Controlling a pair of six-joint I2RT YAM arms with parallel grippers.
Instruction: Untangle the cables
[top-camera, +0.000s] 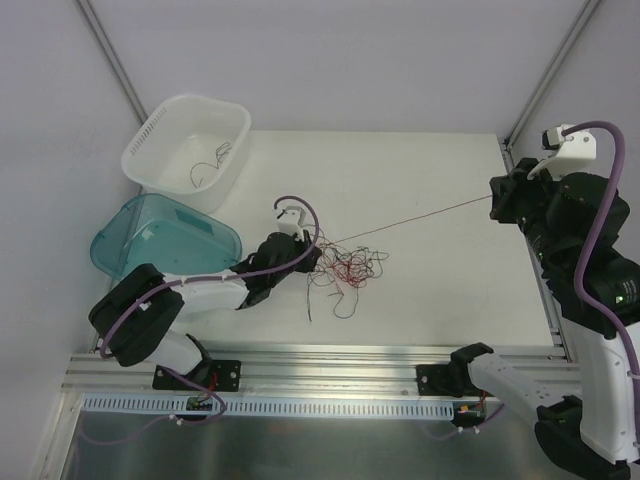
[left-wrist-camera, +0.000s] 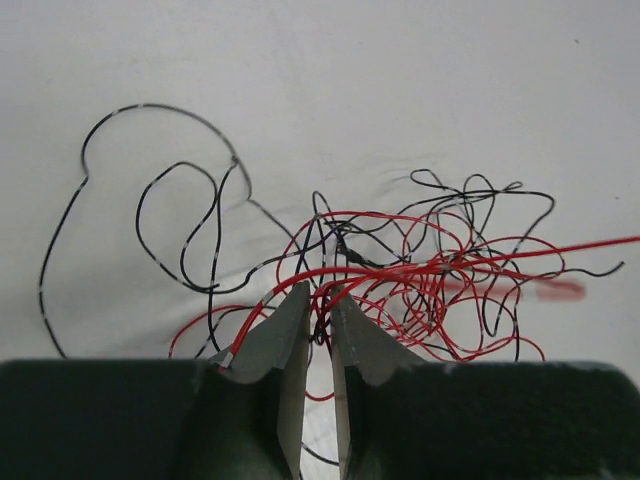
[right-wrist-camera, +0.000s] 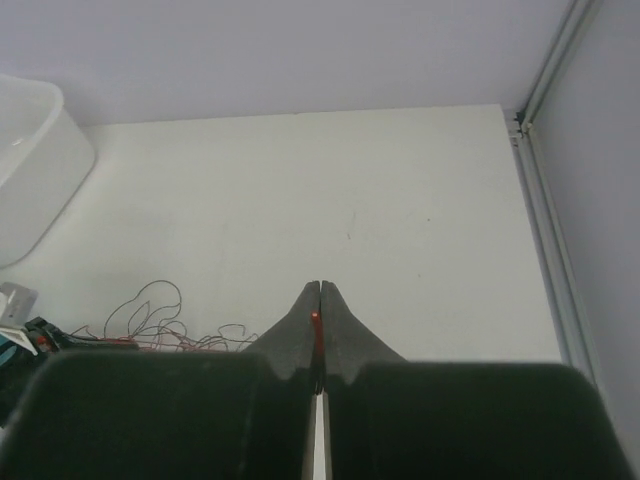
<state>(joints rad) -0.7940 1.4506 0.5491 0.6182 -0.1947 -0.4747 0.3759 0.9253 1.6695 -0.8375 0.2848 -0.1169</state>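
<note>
Cables (top-camera: 345, 268) bunch at low left arm (top-camera: 215, 290), one strand (top-camera: 420, 215) reaching raised right arm (top-camera: 590, 250).

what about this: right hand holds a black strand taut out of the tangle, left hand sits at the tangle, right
No: the strand in the right hand is red, not black. The top external view shows it taut from the tangle, where the left hand sits; the right wrist view shows red between the fingers.

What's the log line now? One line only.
left gripper: slightly open in wire tangle | right gripper: shut on red wire, taut
</note>
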